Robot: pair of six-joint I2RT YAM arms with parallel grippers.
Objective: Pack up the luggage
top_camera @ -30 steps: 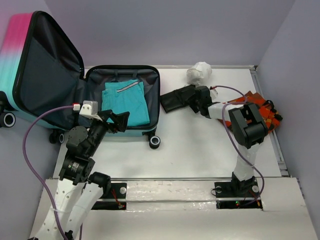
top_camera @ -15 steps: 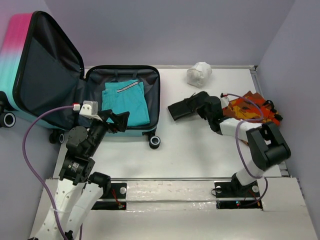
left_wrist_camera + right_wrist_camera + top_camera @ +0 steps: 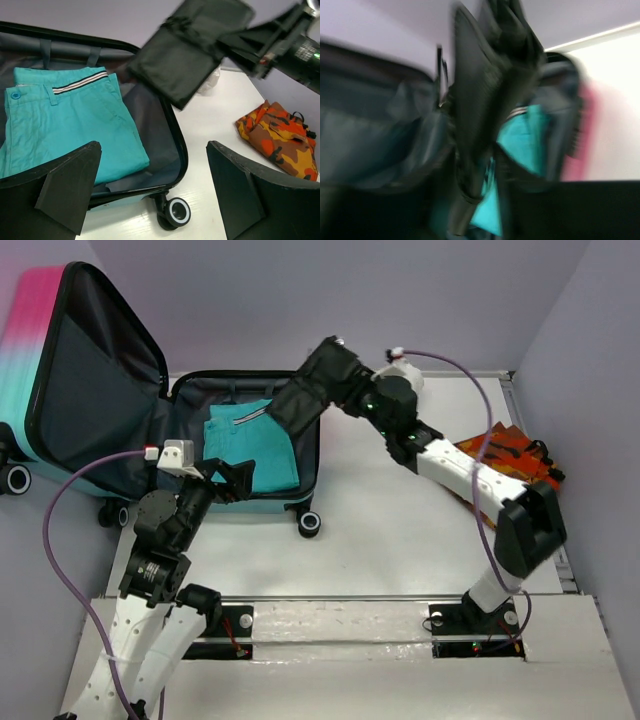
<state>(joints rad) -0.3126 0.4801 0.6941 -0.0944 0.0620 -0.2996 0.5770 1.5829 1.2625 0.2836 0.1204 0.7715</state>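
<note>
One suitcase (image 3: pixel 95 390), one teal garment (image 3: pixel 250 445), one black pouch (image 3: pixel 305 400) — one camouflage garment (image 3: pixel 520 455)

Blurred luggage (image 3: pixel 370 135) and pouch (image 3: pixel 485 100)

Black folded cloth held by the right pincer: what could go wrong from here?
1. The black folded cloth hangs above the right rim of the suitcase, partly outside it. Released here, it may drape over the rim and hinder closing.
2. The right pincer grips it by one end only, so it may unfold or slip.
3. The open left pincer hovers at the near rim, so the arms might clash.
</note>
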